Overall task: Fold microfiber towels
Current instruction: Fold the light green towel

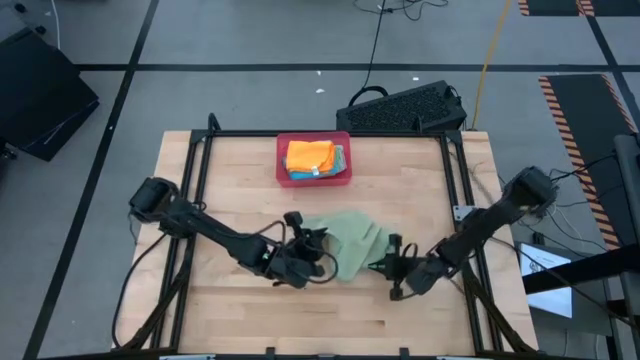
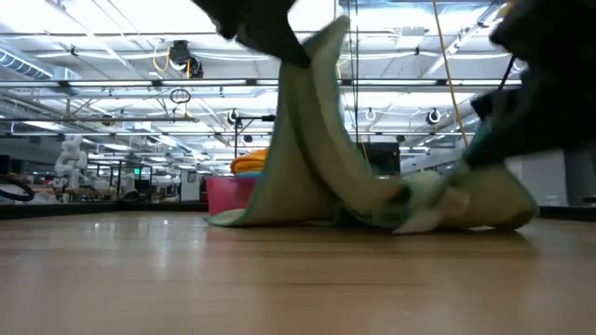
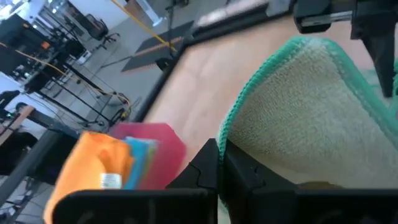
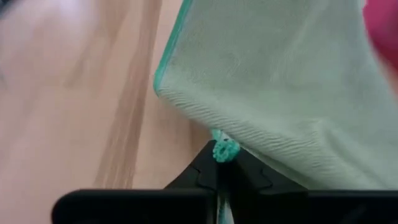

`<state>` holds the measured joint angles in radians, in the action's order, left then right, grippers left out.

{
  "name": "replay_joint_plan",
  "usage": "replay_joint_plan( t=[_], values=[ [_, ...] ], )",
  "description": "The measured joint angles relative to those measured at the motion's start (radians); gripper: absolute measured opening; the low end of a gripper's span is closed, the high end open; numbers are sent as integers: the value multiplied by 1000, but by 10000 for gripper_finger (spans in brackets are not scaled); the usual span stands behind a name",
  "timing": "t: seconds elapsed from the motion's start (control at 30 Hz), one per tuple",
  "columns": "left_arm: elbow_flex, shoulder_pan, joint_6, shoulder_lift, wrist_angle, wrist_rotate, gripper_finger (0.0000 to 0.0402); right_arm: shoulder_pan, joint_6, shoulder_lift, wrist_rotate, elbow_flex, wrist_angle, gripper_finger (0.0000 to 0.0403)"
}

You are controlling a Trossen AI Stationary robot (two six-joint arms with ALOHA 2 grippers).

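Observation:
A light green microfiber towel (image 1: 348, 240) with a teal hem lies bunched in the middle of the table. My left gripper (image 1: 308, 255) is shut on its left part and holds it up (image 2: 312, 65). My right gripper (image 1: 388, 264) is shut on its right part, low near the table (image 2: 470, 158). The towel's lower folds (image 2: 438, 205) rest on the wood. More towels, orange (image 1: 309, 154) and blue (image 1: 322, 173), lie stacked in the pink-red tray (image 1: 283, 145) at the far middle. My left gripper pinches the green towel's teal-hemmed edge (image 3: 225, 134) between its two shut fingers. That part is lifted well above the table, and the cloth hangs down from it in a slack drape (image 2: 307, 140) onto the wood. My right gripper pinches a teal hem corner (image 4: 222, 150) of the green towel at its fingertips (image 4: 208, 167), coming slanting down from the table's right. The cloth spreads away from the fingers; this end sits low, close to the table top.
The tray (image 3: 163, 146) with the orange towel (image 3: 93, 165) stands beyond the green towel toward the far edge. Bare wood (image 1: 300, 310) lies along the near side. A black frame (image 1: 455, 190) runs along the table's edges, and a bulky black case lies beyond the far edge.

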<state>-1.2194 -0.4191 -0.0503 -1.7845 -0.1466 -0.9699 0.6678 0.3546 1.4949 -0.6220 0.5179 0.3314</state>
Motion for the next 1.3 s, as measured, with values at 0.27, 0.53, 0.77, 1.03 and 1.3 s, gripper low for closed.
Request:
replay_joint_plan(
  t=[0.27,0.53,0.77,1.03,1.3],
  values=[
    [-1,23,25,180,-125,-19,10,-40,-57,-445,-23,0,-273,6],
    [-2,47,-140,324,-294,-6,6,-98,-108,-787,129,-1,-375,6],
    [-2,-18,-199,366,-303,40,4,-103,-115,-840,208,-2,-383,3],
    [-2,-51,-236,369,-338,121,20,-114,-148,-817,199,-2,-395,18],
    [-2,-54,-249,266,-383,257,16,-115,-175,-771,200,-2,-397,5]
  ],
)
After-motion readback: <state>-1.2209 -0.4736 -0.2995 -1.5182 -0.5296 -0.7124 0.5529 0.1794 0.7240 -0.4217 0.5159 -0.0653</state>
